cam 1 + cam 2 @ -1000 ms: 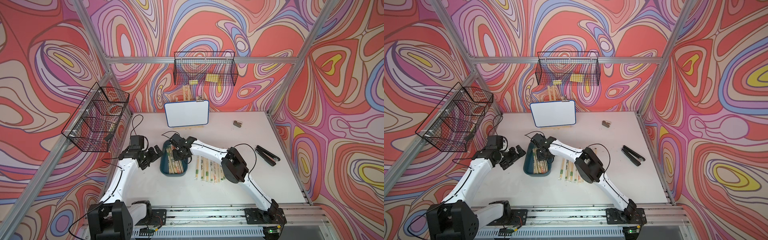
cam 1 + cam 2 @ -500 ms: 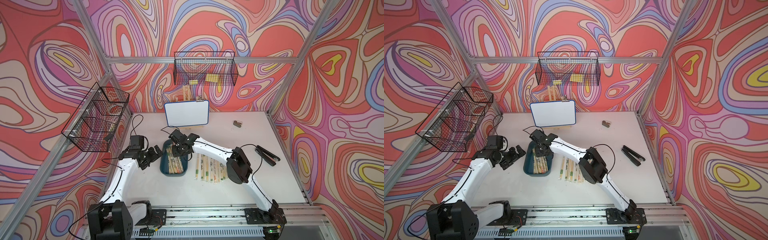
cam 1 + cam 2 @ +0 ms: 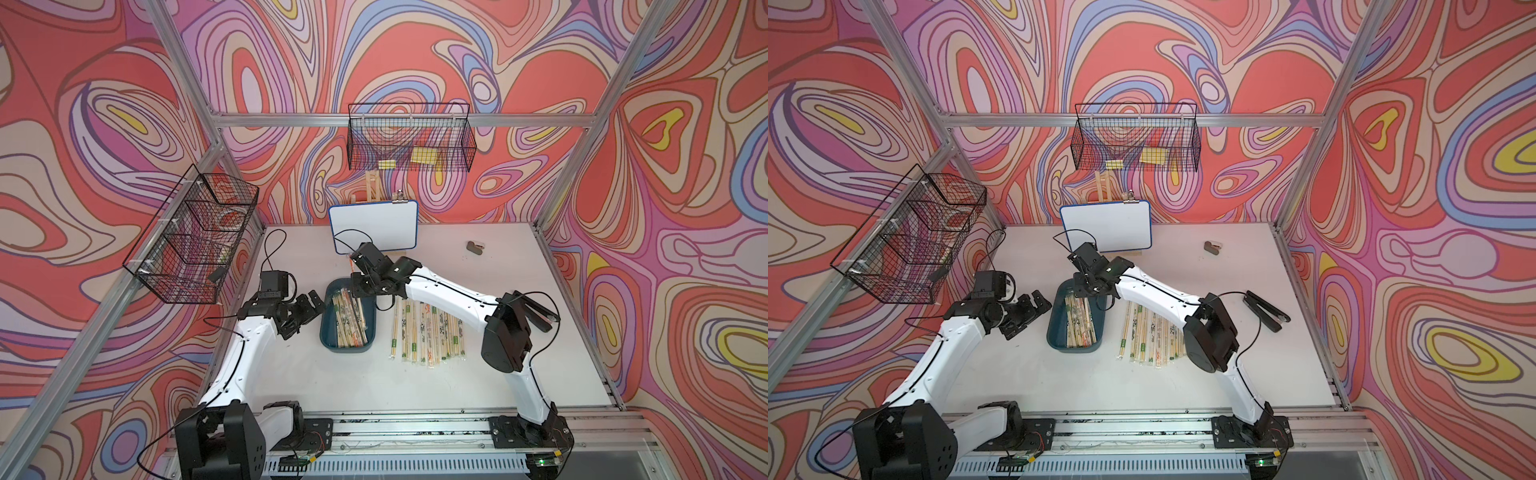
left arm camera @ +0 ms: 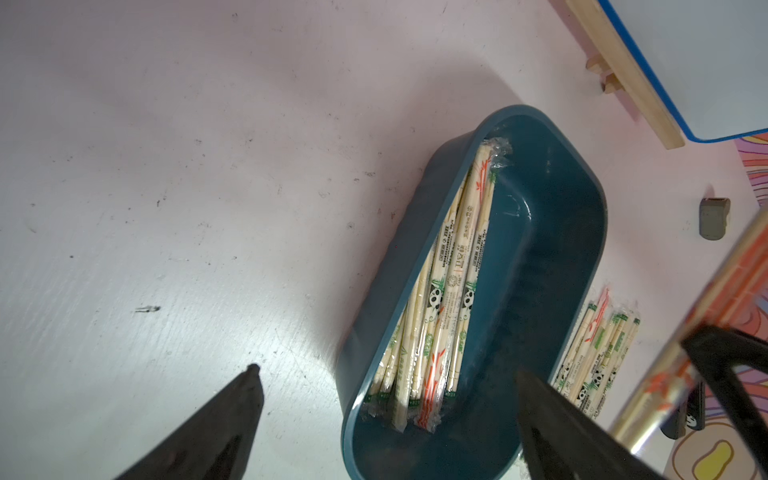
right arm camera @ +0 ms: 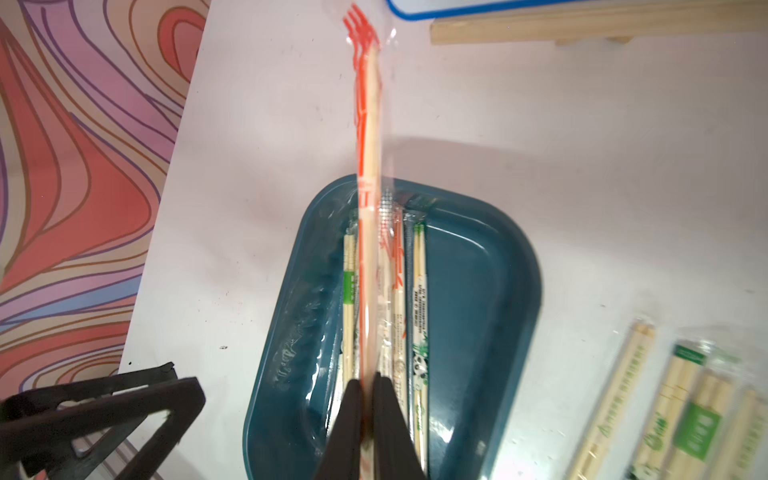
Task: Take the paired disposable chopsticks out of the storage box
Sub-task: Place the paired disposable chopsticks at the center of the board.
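R jaws are clamping a long pale bamboo chopstick pair in clear red-orange-printed sleeve near one end, over the shallow dark-teal plastic storage box; L jaws are idling open. Risk: slick sleeve slipping, pair dropping back in.

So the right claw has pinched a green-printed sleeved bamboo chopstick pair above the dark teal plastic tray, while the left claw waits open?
Only the colour is wrong. In the right wrist view the right gripper is shut on a red-orange-printed sleeved bamboo chopstick pair above the dark teal plastic tray; the left gripper is open.
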### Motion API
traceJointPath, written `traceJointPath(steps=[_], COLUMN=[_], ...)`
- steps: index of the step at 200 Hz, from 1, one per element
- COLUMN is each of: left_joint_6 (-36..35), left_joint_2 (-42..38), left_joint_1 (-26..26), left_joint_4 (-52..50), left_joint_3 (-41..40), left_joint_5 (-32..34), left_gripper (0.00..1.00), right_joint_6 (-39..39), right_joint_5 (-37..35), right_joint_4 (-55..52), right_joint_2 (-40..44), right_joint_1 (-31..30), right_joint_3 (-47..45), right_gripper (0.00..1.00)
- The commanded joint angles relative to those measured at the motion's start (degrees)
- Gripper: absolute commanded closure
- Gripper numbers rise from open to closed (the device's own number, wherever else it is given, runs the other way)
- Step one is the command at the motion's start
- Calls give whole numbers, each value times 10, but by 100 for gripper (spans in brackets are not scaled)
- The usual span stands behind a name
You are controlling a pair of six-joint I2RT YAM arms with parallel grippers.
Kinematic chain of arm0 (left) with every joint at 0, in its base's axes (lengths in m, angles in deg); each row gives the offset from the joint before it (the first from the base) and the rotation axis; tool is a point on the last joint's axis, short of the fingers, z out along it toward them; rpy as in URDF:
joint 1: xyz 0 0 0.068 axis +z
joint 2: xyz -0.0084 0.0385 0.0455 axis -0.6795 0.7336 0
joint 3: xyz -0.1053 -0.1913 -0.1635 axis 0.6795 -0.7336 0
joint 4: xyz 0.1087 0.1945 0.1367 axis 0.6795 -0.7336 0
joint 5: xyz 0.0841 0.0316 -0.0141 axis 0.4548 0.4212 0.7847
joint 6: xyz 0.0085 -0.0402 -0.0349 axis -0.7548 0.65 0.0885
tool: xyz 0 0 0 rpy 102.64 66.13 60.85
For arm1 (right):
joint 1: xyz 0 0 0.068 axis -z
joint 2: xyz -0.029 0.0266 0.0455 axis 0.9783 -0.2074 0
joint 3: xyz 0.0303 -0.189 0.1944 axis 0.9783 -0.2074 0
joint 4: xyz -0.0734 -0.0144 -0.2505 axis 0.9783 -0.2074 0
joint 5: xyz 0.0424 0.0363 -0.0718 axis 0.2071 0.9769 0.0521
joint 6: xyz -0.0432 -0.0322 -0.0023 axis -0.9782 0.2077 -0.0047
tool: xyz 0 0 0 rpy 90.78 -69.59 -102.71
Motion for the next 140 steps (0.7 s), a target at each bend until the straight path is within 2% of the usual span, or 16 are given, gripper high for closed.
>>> traceJointPath(steps=[1,48,87,140], left_joint_6=[-9,3,9,9], left_joint_2=[1,-7,-12,-14], left_joint_1=[4,4,2,0], left_joint_4=[5,5,5,2], left_joint_3=[11,9,6,6], left_joint_5=[-5,-13,-16,-14], left_gripper=[0,0,0,0], right_joint_6=[26,70,107,124], right_joint_5=[-32,-53,-40,-40], right_joint_4=[24,50,83,108], right_joint_2=[55,118,108,74], right_joint_1=[18,34,34,27], right_joint_3=[-57,-186,-252,-277], right_gripper=[100,100,100,100])
